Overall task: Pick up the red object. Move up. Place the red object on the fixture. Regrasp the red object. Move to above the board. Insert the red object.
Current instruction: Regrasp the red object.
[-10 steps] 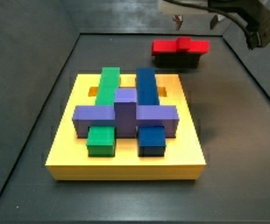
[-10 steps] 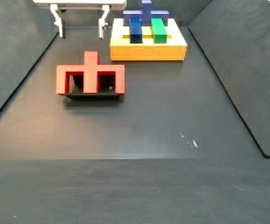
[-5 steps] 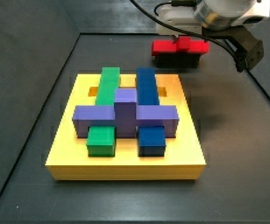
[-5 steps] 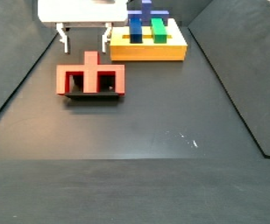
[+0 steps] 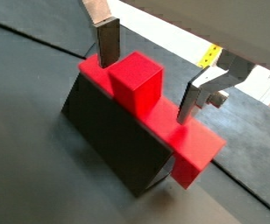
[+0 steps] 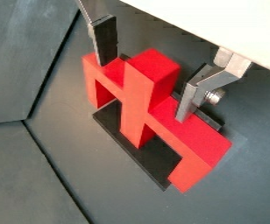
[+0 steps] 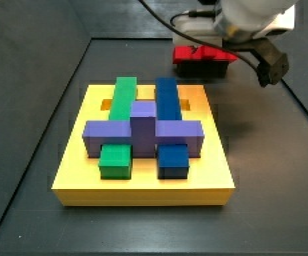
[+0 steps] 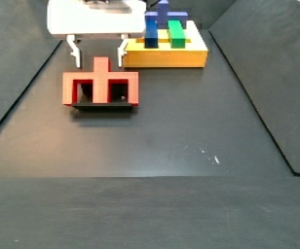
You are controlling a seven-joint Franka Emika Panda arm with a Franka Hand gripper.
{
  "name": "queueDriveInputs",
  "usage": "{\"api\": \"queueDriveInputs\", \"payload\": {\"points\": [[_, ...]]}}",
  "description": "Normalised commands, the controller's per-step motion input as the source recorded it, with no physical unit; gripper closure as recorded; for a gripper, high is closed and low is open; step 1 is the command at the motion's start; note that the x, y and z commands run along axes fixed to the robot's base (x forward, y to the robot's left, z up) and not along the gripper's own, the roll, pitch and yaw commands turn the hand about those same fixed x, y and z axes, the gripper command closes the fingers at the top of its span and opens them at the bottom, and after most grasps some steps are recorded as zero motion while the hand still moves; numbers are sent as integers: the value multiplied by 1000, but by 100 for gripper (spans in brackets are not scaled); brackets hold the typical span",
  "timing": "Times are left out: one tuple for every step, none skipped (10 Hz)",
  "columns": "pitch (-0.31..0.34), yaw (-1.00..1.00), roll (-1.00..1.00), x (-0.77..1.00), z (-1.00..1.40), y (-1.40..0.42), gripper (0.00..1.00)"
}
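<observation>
One bright red blocky piece (image 6: 149, 109) seated on small dark box-like fixture (image 5: 108, 149). Gripper (image 6: 155, 70) lowered since half-second back, jaws wide, straddling central stem, untouched. Regrasp imminent; yellow slotted board (image 7: 143, 185) awaits.

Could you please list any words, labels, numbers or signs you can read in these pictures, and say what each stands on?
None can be read. A small yellow sticker sits in the background beyond the gripper; its dark mark is too blurred to read. The board bears no text.
</observation>
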Motion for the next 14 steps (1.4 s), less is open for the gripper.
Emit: {"api": "queueDriveInputs", "payload": {"points": [[0, 37, 531, 9, -183, 0, 0], [157, 0, 517, 154, -77, 0, 0], [243, -77, 314, 43, 0, 0, 0], [63, -43, 94, 0, 0, 0, 0], [0, 0, 0, 0, 0, 0, 0], [0, 0, 0, 0, 0, 0, 100], [0, 0, 0, 0, 0, 0, 100], [0, 0, 0, 0, 0, 0, 100], [0, 0, 0, 0, 0, 0, 100], [0, 0, 0, 0, 0, 0, 100], [0, 0, 0, 0, 0, 0, 100], [0, 0, 0, 0, 0, 0, 100], [0, 0, 0, 0, 0, 0, 100], [0, 0, 0, 0, 0, 0, 100]]}}
